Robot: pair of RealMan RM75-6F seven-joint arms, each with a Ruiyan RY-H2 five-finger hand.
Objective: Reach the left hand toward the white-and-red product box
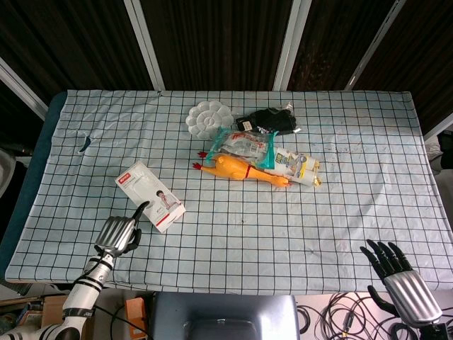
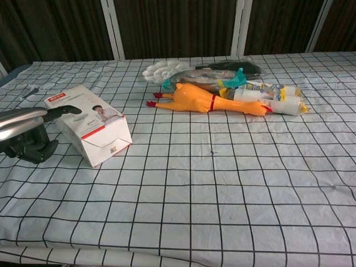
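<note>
The white-and-red product box [image 1: 150,196] lies flat on the checked cloth at the left; it also shows in the chest view [image 2: 92,125]. My left hand [image 1: 120,231] sits just near-left of it, most fingers curled in, holding nothing. One finger [image 2: 65,111] stretches out over the box's left top edge; whether it touches is unclear. In the chest view the left hand [image 2: 28,132] hovers low beside the box's left end. My right hand [image 1: 396,275] hangs off the table's near right corner with fingers spread and empty.
A yellow rubber chicken [image 1: 241,171] lies mid-table, with plastic packets [image 1: 244,145] and a bottle [image 1: 297,164] behind it. A white palette [image 1: 209,117] and a black pouch [image 1: 272,119] sit further back. The table's near edge [image 1: 226,290] runs close under my left hand.
</note>
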